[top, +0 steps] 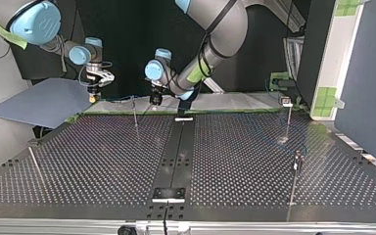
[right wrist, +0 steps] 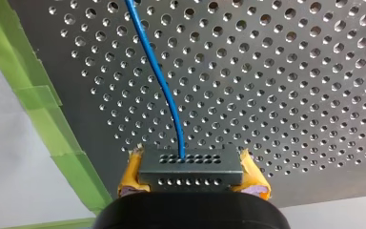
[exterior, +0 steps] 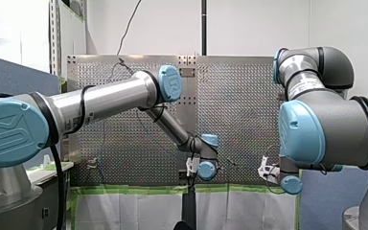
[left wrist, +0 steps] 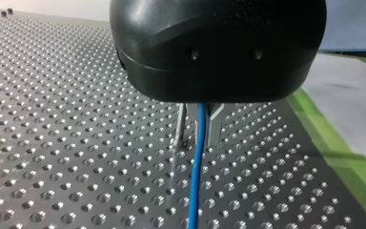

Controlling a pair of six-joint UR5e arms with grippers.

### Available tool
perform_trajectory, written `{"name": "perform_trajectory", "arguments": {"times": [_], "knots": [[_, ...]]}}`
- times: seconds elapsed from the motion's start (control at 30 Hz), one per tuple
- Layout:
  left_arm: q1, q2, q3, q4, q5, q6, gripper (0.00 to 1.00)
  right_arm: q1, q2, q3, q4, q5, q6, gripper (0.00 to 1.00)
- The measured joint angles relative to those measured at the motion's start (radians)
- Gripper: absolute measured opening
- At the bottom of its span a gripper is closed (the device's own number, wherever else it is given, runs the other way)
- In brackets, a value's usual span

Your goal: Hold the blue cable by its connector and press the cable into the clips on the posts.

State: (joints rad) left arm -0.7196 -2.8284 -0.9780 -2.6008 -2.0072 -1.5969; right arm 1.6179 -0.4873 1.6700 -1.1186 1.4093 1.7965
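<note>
The grey connector (right wrist: 190,177) is being gripped between the yellow pads of my right gripper (right wrist: 193,168), near the table's edge. The blue cable (right wrist: 159,81) is being led from it across the perforated table (right wrist: 290,71) and between the fingers of my left gripper (left wrist: 204,131).

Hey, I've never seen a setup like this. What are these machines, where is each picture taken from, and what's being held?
These are two robot arms at a grey perforated metal table. The front view looks from behind them; the top view faces them across the table; each wrist view rides on one arm. On the table stand thin metal posts. Using yellow pads, my right arm's gripper clamps a dark rectangular connector at the end of a thin blue cable. The left wrist view shows the cable running out below my left arm's black gripper.
</note>
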Motion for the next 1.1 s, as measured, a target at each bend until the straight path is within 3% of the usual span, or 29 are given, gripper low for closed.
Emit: {"name": "perform_trajectory", "arguments": {"times": [0.6, 1.1], "knots": [[0.046, 0.001, 0.059, -0.027, 0.009, 0.002, 0.0, -0.004, 0.0, -0.054, 0.03, -0.007, 0.001, 0.0], [0.059, 0.0, 0.063, -0.042, 0.01, 0.002, 0.0, -0.008, 0.0, -0.111, 0.067, -0.006, 0.007, 0.0]]}}
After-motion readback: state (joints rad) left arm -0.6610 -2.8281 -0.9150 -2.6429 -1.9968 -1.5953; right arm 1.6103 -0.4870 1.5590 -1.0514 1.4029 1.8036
